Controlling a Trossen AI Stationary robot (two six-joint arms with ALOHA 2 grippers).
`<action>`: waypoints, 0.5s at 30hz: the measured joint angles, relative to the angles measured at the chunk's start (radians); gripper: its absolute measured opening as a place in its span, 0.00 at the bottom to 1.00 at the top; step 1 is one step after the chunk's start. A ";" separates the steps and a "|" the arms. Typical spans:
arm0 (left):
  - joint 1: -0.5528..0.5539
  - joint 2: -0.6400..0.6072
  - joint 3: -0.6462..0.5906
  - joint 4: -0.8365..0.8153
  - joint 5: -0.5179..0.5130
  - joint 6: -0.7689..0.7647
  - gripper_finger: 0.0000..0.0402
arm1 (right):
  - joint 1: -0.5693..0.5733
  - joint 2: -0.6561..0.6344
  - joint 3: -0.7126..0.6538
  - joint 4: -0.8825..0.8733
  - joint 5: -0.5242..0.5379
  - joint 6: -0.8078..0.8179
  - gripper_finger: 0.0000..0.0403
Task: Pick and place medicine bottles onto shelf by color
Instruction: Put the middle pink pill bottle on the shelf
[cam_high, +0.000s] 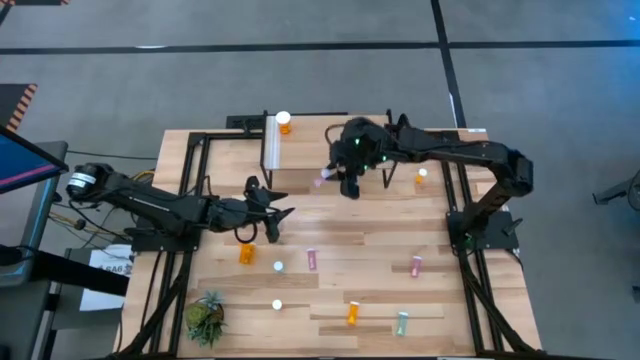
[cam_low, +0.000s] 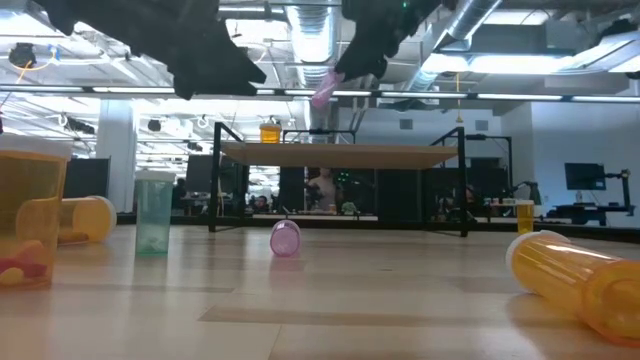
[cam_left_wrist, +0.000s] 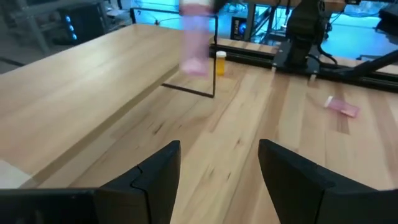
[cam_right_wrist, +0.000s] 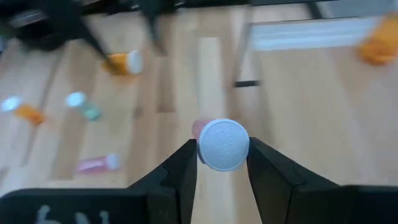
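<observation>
Pink translucent pill bottle w/ white cap (cam_right_wrist: 223, 144) sits clamped between my right gripper (cam_high: 350, 183) fingers, cap toward the wrist cam, body hanging down, so its long axis runs roughly vertical, a bit tilted in the low view. I'm holding it up in the air just in front of the light-wood shelf on thin black legs (cam_low: 340, 155), approx mid-shelf. One orange bottle (cam_high: 284, 123) already stands at the shelf's far-left end by the white strip. Key relation for the next move, as I judge it: tabletop lies straight below the bottle, so it's a move back over the shelf, then a lowering, base first, axis kept upright, w/ the spot chosen well apart from the orange one so colours stay grouped. My left gripper (cam_high: 270, 208) hovers left of centre, jaws part open w/ nothing between them, pointing toward the shelf; an orange bottle (cam_high: 246, 254) lies on the table just near-side of it, so that arm is closer for that pick. Other bottles (pink, pale green, orange) are scattered on the big wooden tabletop (cam_high: 370, 240) toward the near side. Risk: bottle tips if released while tilted.
</observation>
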 joint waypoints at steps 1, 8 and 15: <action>0.000 0.000 0.000 -0.001 -0.004 0.002 0.51 | -0.023 0.000 0.000 0.008 0.000 0.000 0.37; 0.005 0.000 0.000 -0.018 -0.035 0.018 0.51 | -0.166 0.000 0.026 0.025 0.000 -0.031 0.38; 0.012 0.000 0.000 -0.015 -0.041 0.050 0.51 | -0.210 0.121 0.230 -0.072 -0.005 -0.102 0.38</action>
